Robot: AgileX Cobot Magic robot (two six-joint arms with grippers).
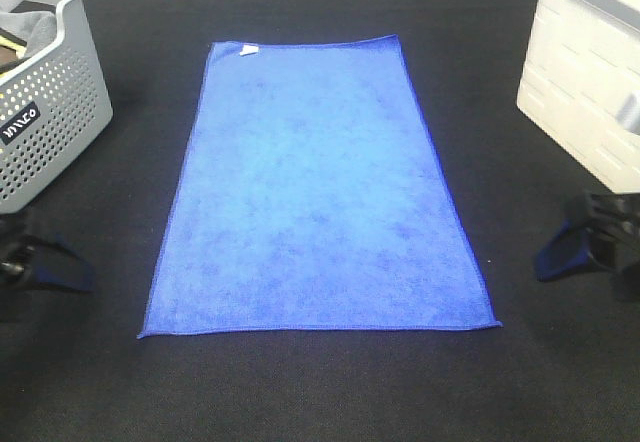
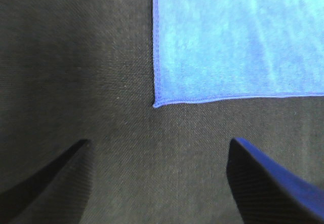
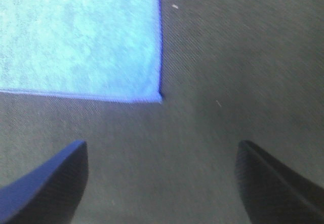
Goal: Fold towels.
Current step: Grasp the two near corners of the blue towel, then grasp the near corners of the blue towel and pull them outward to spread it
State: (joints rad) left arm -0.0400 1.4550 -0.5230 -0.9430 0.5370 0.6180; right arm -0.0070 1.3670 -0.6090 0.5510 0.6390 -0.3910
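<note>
Blue towel (image 1: 320,192) lies flat in the middle of the table (image 1: 300,392), left fingers (image 2: 263,183) and right fingers (image 3: 55,183) both spread wide and empty near its front corners (nothing grabbed yet), so a shallow pinch might just skid the thin hem.

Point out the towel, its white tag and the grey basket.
towel (image 1: 320,192), high view, middle of the cloth.
tag (image 1: 249,50), high view, its centre.
basket (image 1: 60,112), high view, perforated side wall.

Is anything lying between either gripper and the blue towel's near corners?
Nothing visible. Only black tabletop separates the open left gripper and the open right gripper from the near corners of the towel.
</note>
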